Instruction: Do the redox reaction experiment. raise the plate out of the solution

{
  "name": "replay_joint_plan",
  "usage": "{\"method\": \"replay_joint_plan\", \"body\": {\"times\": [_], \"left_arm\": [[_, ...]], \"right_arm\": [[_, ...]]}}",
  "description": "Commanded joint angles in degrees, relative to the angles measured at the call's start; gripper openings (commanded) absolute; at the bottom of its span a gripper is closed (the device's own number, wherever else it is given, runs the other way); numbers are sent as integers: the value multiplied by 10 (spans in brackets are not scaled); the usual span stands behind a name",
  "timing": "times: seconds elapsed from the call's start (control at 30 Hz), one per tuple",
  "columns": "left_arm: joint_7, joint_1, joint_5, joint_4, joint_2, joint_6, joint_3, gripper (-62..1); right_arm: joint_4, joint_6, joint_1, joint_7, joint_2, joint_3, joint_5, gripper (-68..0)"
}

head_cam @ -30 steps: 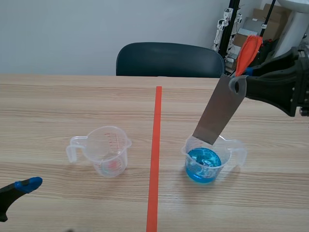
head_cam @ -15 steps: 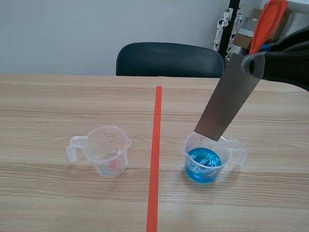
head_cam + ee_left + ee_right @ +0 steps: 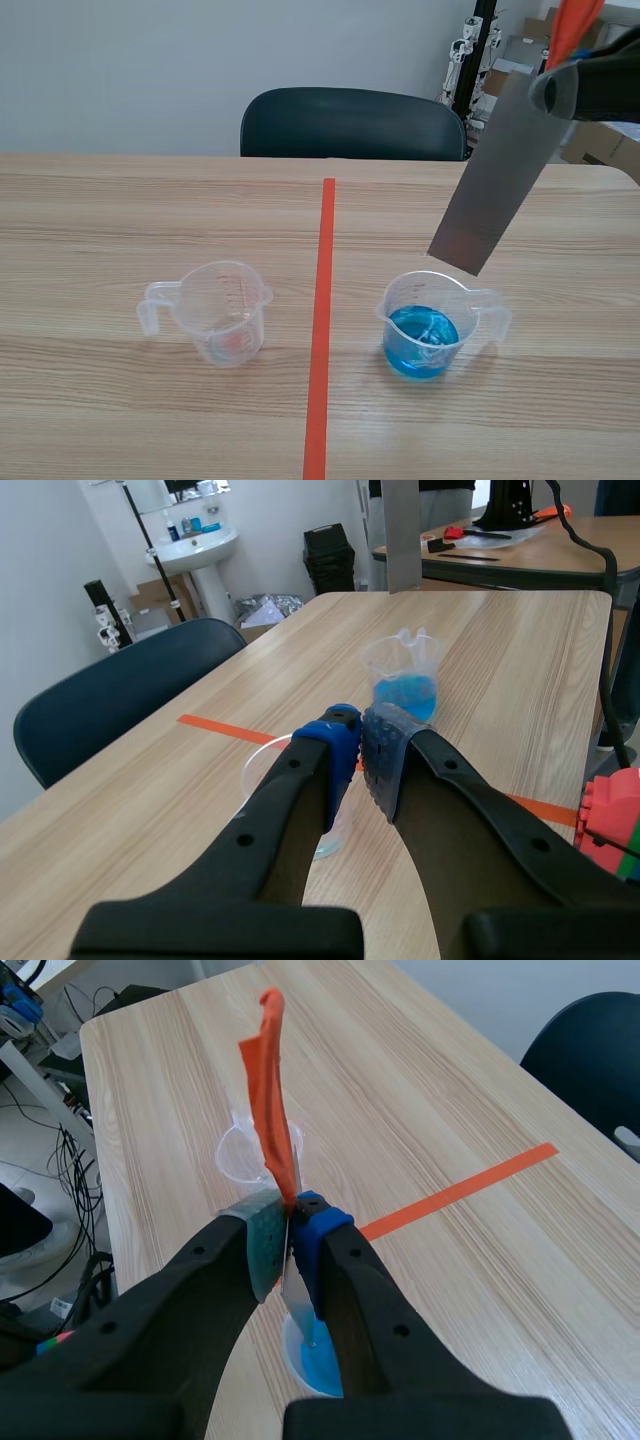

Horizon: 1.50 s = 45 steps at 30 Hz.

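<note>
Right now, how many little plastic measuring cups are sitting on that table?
2. A clear cup stands left of the orange tape line. A cup holding blue liquid stands right of it, below the metal plate. None seems hidden.

Wooden table (image 3: 120,200), dark chair (image 3: 350,122), pale wall (image 3: 120,70).

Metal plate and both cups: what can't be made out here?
- Scene view: the frame edge cuts off the orange strip and the right arm holding the metal plate; markings on the clear cup are too small to read.
- Left wrist view: the left gripper hides most of the clear cup; the plate's top is cut off.
- Right wrist view: the right gripper hides most of the blue-solution cup; the plate shows edge-on only.
</note>
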Motion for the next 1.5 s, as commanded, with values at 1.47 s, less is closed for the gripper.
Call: {"method": "replay_joint_plan", "body": {"times": [1.47], "left_arm": [[515, -520, -43, 188, 47, -153, 251, -569]], "right_arm": [[28, -63, 10, -118, 6, 83, 62, -669]]}}
